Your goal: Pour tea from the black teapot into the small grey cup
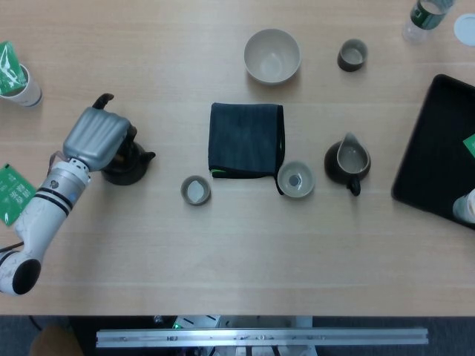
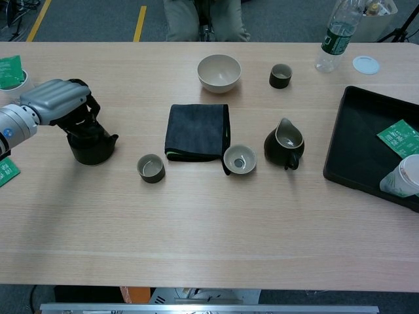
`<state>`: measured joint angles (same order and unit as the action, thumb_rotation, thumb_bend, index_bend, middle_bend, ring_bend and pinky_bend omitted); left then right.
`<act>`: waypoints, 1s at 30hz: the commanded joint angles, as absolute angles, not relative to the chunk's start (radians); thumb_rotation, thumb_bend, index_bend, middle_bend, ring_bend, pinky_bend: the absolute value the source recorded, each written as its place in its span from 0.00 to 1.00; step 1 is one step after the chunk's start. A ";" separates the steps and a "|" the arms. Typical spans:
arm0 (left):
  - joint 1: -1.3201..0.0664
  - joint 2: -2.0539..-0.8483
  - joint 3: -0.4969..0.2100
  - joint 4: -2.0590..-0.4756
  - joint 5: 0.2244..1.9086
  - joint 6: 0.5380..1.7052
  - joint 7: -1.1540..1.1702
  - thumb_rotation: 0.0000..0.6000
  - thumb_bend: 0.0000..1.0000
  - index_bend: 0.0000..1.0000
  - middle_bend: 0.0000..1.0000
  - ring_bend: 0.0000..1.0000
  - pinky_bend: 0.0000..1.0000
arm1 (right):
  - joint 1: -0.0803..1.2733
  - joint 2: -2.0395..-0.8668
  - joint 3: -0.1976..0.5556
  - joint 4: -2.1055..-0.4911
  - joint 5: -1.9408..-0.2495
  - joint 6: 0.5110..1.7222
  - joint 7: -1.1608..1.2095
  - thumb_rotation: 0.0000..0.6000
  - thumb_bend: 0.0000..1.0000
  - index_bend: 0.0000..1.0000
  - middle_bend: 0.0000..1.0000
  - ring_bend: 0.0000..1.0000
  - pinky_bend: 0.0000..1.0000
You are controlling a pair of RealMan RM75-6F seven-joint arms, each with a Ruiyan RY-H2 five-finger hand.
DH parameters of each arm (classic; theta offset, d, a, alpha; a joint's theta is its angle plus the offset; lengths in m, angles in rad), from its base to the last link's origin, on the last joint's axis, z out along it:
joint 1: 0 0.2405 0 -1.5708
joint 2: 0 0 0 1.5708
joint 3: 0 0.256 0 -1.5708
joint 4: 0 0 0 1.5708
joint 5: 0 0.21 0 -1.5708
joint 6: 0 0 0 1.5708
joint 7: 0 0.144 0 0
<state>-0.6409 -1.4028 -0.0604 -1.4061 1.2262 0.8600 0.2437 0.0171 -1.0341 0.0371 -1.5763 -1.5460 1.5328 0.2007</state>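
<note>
The black teapot (image 1: 128, 164) (image 2: 91, 145) is at the table's left, its spout pointing right toward the small grey cup (image 1: 196, 190) (image 2: 151, 169). My left hand (image 1: 95, 136) (image 2: 57, 99) grips the teapot from above and behind, with its fingers wrapped around the handle side. I cannot tell whether the pot's base touches the table. The cup stands upright a short way right of the spout, apart from the pot. My right hand is in neither view.
A folded dark cloth (image 1: 246, 140) lies mid-table, a beige bowl (image 1: 272, 55) and a dark cup (image 1: 352, 54) behind it. A small strainer bowl (image 1: 295, 179) and a dark pitcher (image 1: 346, 162) stand right of the cloth. A black tray (image 1: 434, 148) fills the right edge.
</note>
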 commanded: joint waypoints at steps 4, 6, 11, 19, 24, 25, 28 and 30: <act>-0.643 -1.402 -0.055 -1.408 1.227 0.857 0.243 0.81 0.33 0.74 0.92 0.70 0.11 | 0.017 -1.035 0.038 -1.575 -1.545 1.532 0.201 1.00 0.11 0.32 0.35 0.22 0.29; -0.644 -1.403 -0.055 -1.407 1.229 0.857 0.242 0.81 0.33 0.74 0.92 0.69 0.11 | 0.017 -1.035 0.038 -1.575 -1.545 1.531 0.200 1.00 0.11 0.32 0.35 0.22 0.29; -0.652 -1.399 -0.049 -1.412 1.217 0.839 0.259 0.77 0.33 0.73 0.91 0.69 0.11 | 0.018 -1.035 0.039 -1.575 -1.542 1.529 0.199 1.00 0.11 0.32 0.35 0.22 0.29; -0.672 -1.382 -0.037 -1.438 1.155 0.792 0.320 0.66 0.33 0.73 0.91 0.69 0.11 | 0.019 -1.036 0.041 -1.573 -1.538 1.526 0.201 1.00 0.11 0.32 0.35 0.22 0.29; -0.683 -1.361 -0.033 -1.469 1.123 0.786 0.364 0.60 0.33 0.74 0.96 0.73 0.11 | 0.019 -1.037 0.041 -1.571 -1.536 1.524 0.203 1.00 0.11 0.32 0.35 0.22 0.29; -0.685 -1.357 -0.032 -1.476 1.117 0.788 0.372 0.60 0.33 0.74 0.96 0.74 0.11 | 0.019 -1.038 0.042 -1.569 -1.536 1.524 0.203 1.00 0.11 0.32 0.35 0.22 0.29; -0.690 -1.349 -0.029 -1.491 1.102 0.788 0.390 0.59 0.33 0.74 0.98 0.75 0.11 | 0.020 -1.039 0.042 -1.567 -1.536 1.524 0.205 1.00 0.11 0.32 0.35 0.22 0.29; -0.695 -1.346 -0.028 -1.498 1.092 0.786 0.401 0.59 0.33 0.75 0.99 0.76 0.11 | 0.019 -1.040 0.043 -1.566 -1.536 1.524 0.206 1.00 0.11 0.32 0.35 0.22 0.29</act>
